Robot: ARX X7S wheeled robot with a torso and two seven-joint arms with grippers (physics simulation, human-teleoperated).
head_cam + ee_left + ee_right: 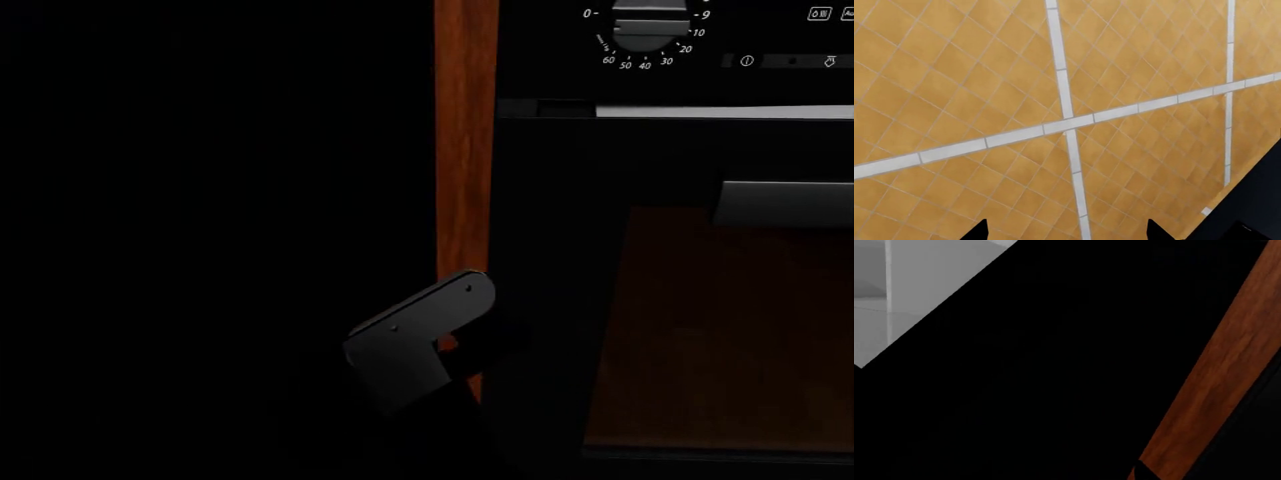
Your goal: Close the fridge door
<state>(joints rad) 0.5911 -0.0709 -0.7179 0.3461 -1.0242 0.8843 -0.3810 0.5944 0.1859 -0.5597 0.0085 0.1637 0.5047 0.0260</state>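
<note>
The fridge door (200,240) is a plain glossy-black slab that fills the left half of the head view. It also fills most of the right wrist view (1054,390), where white fridge interior (907,290) shows past its slanted edge. My right gripper (1067,475) is close against the door. Only one of its fingertips (1142,473) shows, set wide of centre, and the other is lost against the black. A dark grey part of an arm (420,345) sits at the door's right edge. My left gripper (1067,232) hangs open and empty over the floor.
A reddish wood strip (466,130) separates the fridge from the black oven (721,300), which has a dial and a silver handle. The left wrist view shows orange floor tiles (987,100) with white lines and a black corner (1254,210).
</note>
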